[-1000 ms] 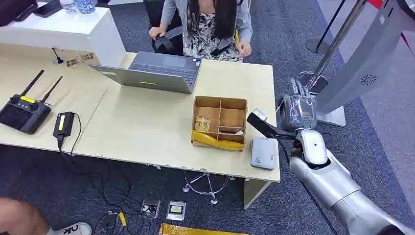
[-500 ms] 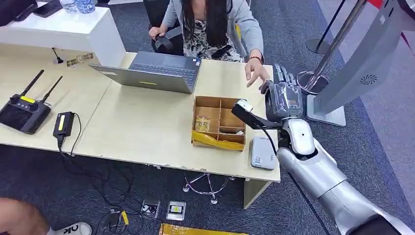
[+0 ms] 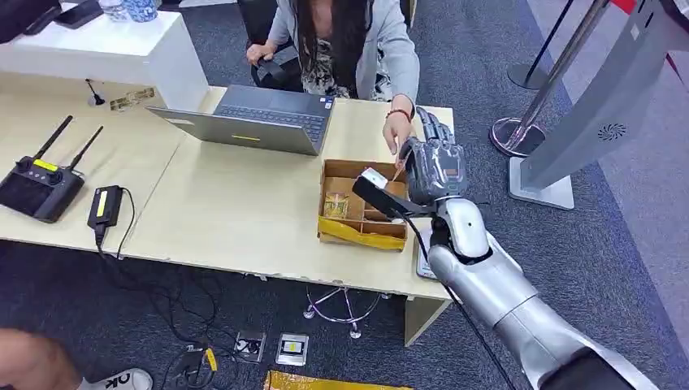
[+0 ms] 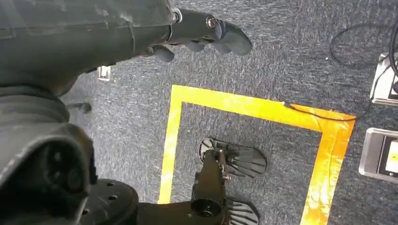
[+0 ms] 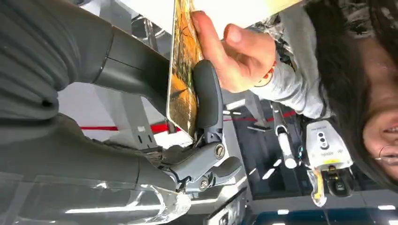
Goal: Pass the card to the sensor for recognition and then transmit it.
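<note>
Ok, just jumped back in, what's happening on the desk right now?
The right hand holds the card out over the desk, above the wooden tray. A seated person's hand is reaching to the card's other end, but only the right hand grips it. The card reader lies at the desk edge. The left hand hangs empty over the floor.

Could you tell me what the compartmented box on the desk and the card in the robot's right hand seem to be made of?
The brown compartmented box looks like matte cardboard or thin wood: flat tan dividers, raw edges. The thin yellow printed card, pinched in the right hand, seems glossy plastic or laminated paper; its stiff flat edge suggests this.
</note>
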Motion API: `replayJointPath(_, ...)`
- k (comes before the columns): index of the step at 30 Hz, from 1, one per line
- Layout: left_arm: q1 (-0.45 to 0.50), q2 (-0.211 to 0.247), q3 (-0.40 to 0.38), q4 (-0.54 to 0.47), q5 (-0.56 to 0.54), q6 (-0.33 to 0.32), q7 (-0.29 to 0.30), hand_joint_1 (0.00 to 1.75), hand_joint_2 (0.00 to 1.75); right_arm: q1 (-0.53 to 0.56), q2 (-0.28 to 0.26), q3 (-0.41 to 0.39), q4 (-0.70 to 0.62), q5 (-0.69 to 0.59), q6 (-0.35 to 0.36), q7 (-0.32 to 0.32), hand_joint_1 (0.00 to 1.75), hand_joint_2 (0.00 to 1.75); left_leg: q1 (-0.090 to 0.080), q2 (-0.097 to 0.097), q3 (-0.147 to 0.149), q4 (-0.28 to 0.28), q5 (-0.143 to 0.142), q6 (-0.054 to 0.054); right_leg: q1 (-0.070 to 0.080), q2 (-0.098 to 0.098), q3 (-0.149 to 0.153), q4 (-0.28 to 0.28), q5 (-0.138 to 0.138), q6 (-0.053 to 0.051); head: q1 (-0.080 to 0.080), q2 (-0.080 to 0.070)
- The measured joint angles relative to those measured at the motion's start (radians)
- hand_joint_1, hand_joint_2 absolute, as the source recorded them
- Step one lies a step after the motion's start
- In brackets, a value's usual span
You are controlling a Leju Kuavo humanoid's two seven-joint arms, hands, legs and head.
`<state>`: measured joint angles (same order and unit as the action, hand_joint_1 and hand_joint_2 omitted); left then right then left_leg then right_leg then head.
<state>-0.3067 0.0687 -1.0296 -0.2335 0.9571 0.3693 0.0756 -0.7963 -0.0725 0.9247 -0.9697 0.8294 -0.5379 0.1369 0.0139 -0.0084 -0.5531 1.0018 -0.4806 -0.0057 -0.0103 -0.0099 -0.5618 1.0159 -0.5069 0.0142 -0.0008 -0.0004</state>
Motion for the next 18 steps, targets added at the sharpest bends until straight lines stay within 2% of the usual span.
replayJointPath(1,0.0,0.0,0.0,0.0,0.0,0.0,-0.001,0.0,0.0,0.0,0.002,0.0,0.003,-0.006,0.0,-0.003,0.0,1.75,0.0,0.0,0.0,0.0,0.0,0.0,0.0,0.0,0.0,0.0,0.0,0.0,0.0,0.0)
replayJointPath(2,0.001,0.0,0.0,0.0,0.0,0.0,-0.002,0.0,0.0,0.0,0.004,0.0,0.006,-0.01,-0.001,-0.005,0.0,0.0,0.0,0.0,0.0,0.0,0.0,0.0,0.0,0.0,0.0,0.0,0.0,0.0,0.0,0.0)
replayJointPath(9,0.001,0.0,0.0,0.0,0.0,0.0,-0.003,0.0,0.0,0.002,0.015,-0.001,0.025,-0.002,-0.014,-0.014,0.0,0.0,0.0,0.0,0.0,0.0,0.0,0.0,0.0,0.0,-0.001,0.0,0.0,0.0,0.0,0.0)
replayJointPath(18,0.002,0.0,0.0,0.0,0.001,-0.002,-0.007,0.0,0.0,0.028,0.004,-0.023,0.018,-0.028,-0.004,0.016,0.0,0.0,0.0,0.0,0.001,0.0,0.0,0.0,0.0,0.001,-0.001,0.0,0.0,0.0,0.0,0.0)
